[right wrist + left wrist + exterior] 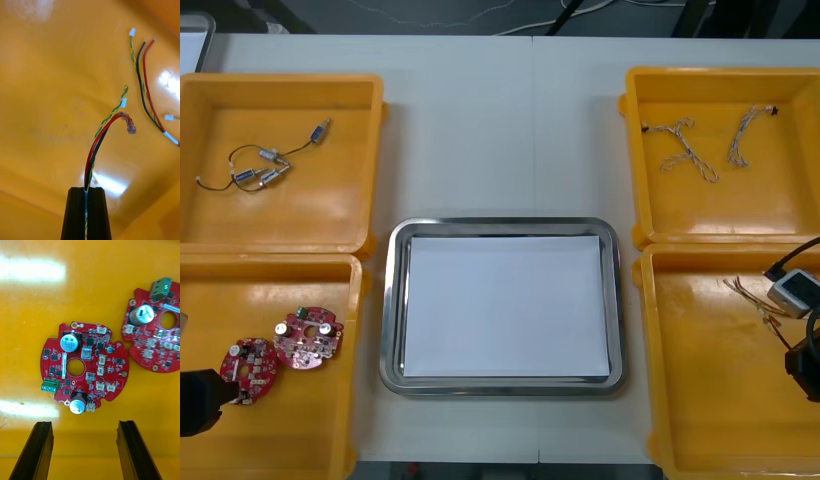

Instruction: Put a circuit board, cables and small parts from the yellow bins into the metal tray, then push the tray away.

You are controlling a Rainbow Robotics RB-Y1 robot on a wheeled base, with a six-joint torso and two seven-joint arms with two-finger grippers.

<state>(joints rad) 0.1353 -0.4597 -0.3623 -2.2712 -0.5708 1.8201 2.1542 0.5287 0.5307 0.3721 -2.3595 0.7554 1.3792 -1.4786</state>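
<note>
Electronics lab/workshop: yellow bins (280, 220) w/ circuit boards (308, 339), cables (685, 148), metal tray (393, 300).

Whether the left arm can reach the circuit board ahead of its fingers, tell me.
Probably yes: the left gripper hangs open over the bin, the board flat and uncovered ahead of its fingers. The second board beside it may crowd one finger. The right gripper, shut on a cable, is in another bin.

The bins (280, 230) are yellow; circuit boards (108, 363) red with green connectors (50, 385); tray (392, 300) white inside; cable (96, 142) red, black, twisted yellow-green.
</note>
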